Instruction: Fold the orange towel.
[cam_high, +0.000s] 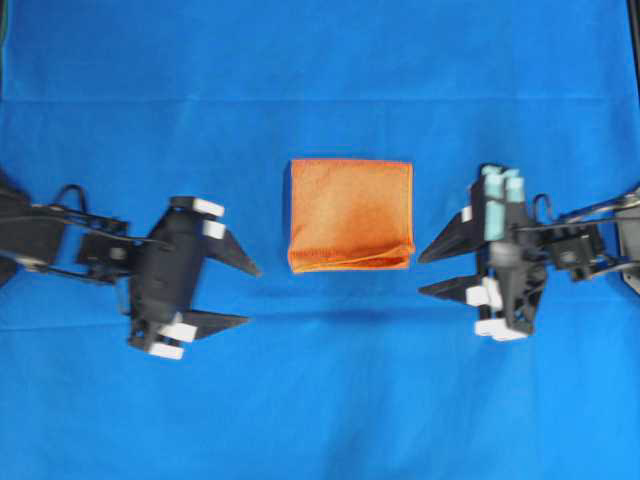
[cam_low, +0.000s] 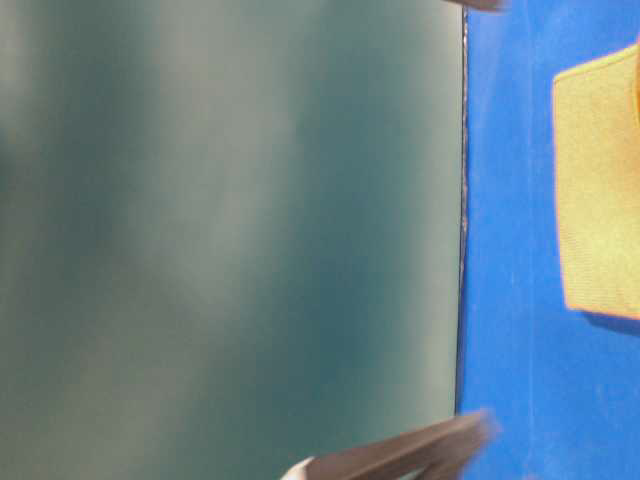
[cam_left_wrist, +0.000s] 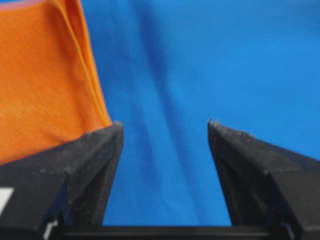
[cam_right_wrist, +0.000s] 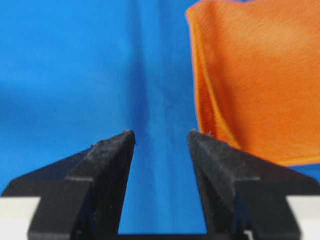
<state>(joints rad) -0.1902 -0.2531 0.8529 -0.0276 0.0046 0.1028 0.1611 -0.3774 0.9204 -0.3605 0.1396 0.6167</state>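
- Black fingers (cam_left_wrist: 85, 165) of the left gripper (cam_high: 252, 296) filled the bottom of the left wrist view, spread apart, nothing between them but blue cloth (cam_high: 320, 80).
- Same in the right wrist view: right gripper (cam_high: 430, 274) had its jaws apart, bare blue cloth in the gap.
- Orange towel (cam_high: 350, 214) lay folded into a compact rectangle at the centre of the blue cloth, layered edges showing along its lower side in the overhead view.
- Towel sat between the two grippers; neither touched it, a strip of blue on each side.
- Left gripper was left of the towel, tips pointing at it, slightly below its lower edge.
- Right gripper was right of the towel, tips pointing back at it, about level with its lower edge.
- Left wrist view: towel was up-left, beyond the left finger.
- Right wrist view: towel (cam_right_wrist: 260, 80) was up-right, past the right finger (cam_right_wrist: 220, 170).
- Table-level view was blurred; only one towel side (cam_low: 600, 190) on blue and a dark finger tip (cam_low: 420, 455) were legible.
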